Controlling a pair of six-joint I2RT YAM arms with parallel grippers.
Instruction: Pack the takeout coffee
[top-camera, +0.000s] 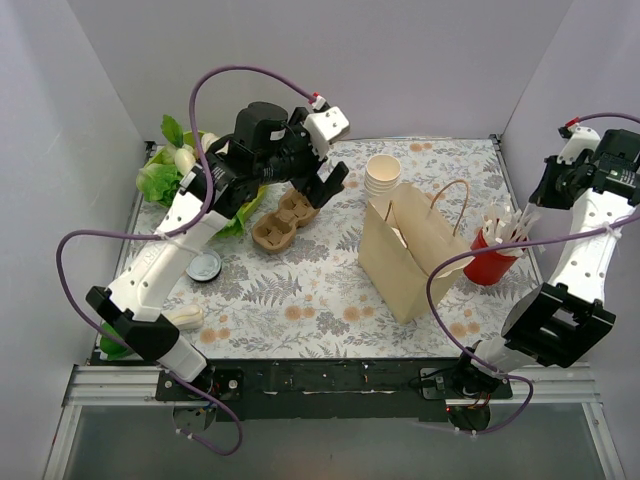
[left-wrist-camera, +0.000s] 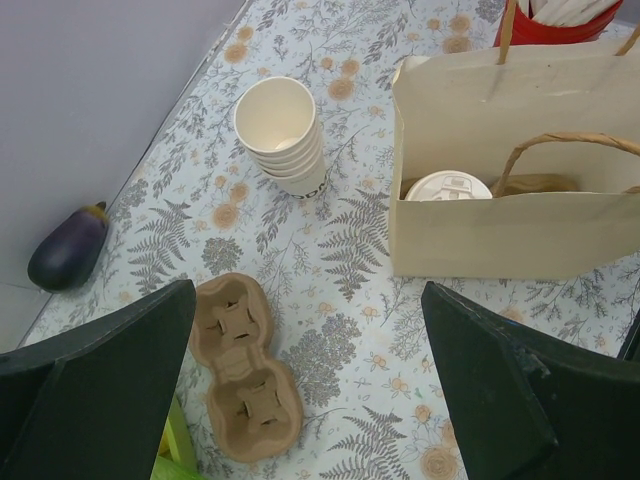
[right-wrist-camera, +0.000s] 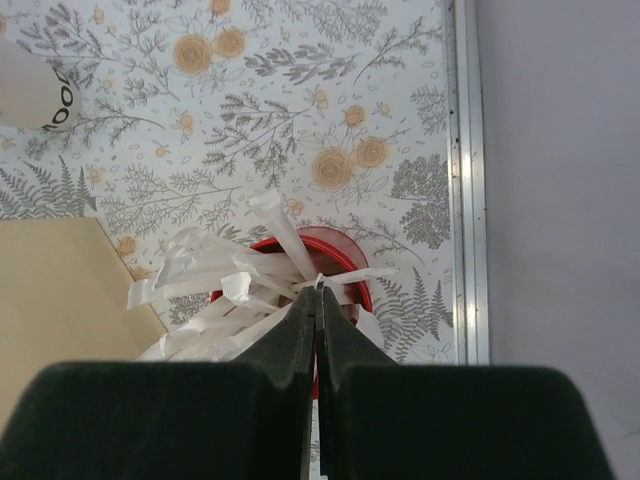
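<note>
At the left, the left tool (left-wrist-camera: 308, 290) is hanging wide open and empty over one brown two-slot cardboard carrier (left-wrist-camera: 245, 370). At centre, the one cream-white lidded takeout coffee cup (left-wrist-camera: 447, 186) is standing inside the single tan paper bag (left-wrist-camera: 510, 235), seemingly packed. At the right, the right tool (right-wrist-camera: 318, 290) is pressing closed among white straws (right-wrist-camera: 230, 280) in one red cup (right-wrist-camera: 340, 240), probably to fetch one.

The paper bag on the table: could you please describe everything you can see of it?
The paper bag is plain tan kraft paper with two looped handles. It stands upright, top open, on the floral table cover, right of centre. The left wrist view shows the takeout coffee inside, its white lid below the rim. A stack of lidless cups stands close behind it, a red straw cup beside it.
</note>
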